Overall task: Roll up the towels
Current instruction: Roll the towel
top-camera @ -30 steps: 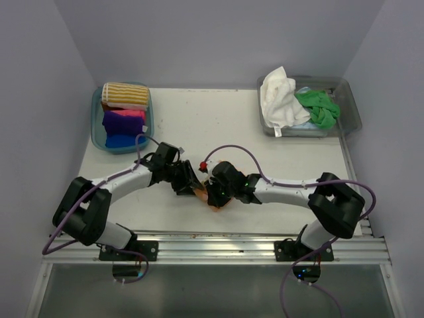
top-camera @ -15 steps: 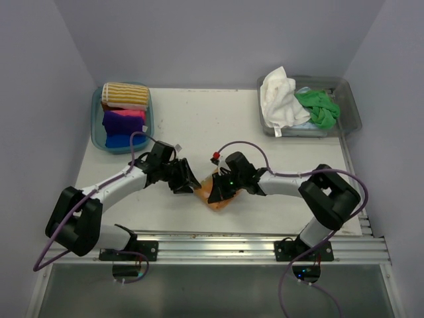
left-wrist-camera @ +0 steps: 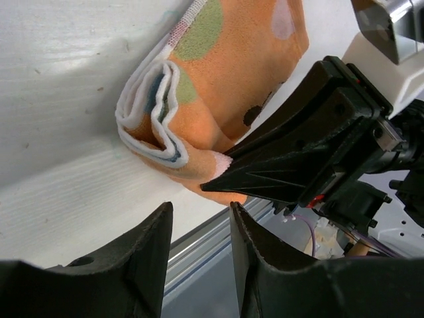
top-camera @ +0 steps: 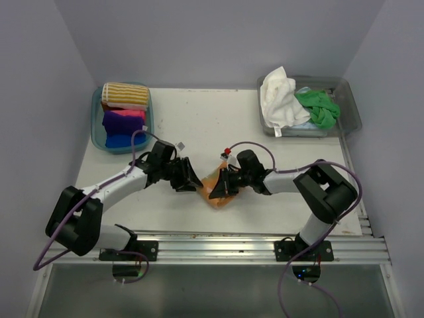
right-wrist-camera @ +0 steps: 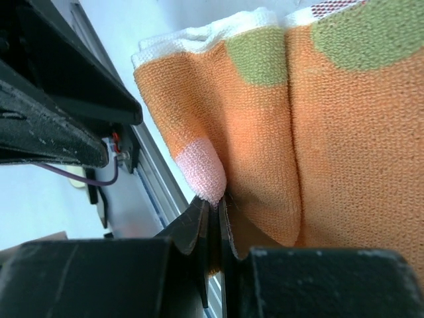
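Note:
An orange towel [top-camera: 218, 200] with green and pink dots lies partly rolled near the table's front middle. In the left wrist view the orange towel [left-wrist-camera: 218, 93] shows its layered white edge. My right gripper [top-camera: 214, 191] is shut on a fold of the towel's near edge, and the right wrist view shows the right gripper [right-wrist-camera: 213, 201] pinching it on the orange towel [right-wrist-camera: 265, 132]. My left gripper [top-camera: 196, 185] is open and empty just left of the towel, and the left wrist view shows the left gripper [left-wrist-camera: 199, 207] apart from it.
A teal tub [top-camera: 97, 126] at the back left holds rolled striped, pink, purple and blue towels. A clear tub [top-camera: 351, 109] at the back right holds a white towel [top-camera: 278, 99] and a green towel [top-camera: 318, 106]. The metal rail [top-camera: 212, 240] runs along the front edge.
My right gripper has turned, still pinching the towel, so more of the orange towel shows. My left gripper has risen slightly, off the towel.

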Tool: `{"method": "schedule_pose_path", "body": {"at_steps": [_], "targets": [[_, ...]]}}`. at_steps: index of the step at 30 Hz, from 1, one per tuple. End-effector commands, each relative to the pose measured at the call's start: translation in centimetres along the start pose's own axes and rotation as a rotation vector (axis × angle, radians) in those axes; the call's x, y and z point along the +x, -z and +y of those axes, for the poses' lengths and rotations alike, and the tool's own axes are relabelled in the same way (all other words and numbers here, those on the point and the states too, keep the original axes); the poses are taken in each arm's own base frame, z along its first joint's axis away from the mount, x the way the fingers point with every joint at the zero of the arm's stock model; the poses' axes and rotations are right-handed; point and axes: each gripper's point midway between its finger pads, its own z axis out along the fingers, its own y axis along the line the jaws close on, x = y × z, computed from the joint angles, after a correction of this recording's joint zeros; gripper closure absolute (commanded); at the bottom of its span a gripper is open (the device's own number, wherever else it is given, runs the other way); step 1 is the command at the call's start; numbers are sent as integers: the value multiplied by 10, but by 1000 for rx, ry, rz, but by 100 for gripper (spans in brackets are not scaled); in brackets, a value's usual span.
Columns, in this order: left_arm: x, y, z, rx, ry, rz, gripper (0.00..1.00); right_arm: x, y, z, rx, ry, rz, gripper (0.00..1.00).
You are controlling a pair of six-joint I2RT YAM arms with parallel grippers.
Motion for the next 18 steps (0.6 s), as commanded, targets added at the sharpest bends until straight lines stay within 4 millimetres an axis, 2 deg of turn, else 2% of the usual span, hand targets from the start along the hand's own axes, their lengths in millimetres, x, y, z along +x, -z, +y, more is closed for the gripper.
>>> {"method": "schedule_pose_path", "body": {"at_steps": [1, 8, 18], "targets": [[-14, 1, -33, 106, -103, -33, 57, -6, 1, 10, -92, -28, -14, 100], [-23, -10, -45, 122, -129, -12, 60, -7, 3, 5, -131, -91, -20, 100], [-30, -17, -49, 116, -148, 2, 61, -8, 5, 2, -159, -123, -27, 100]]}}
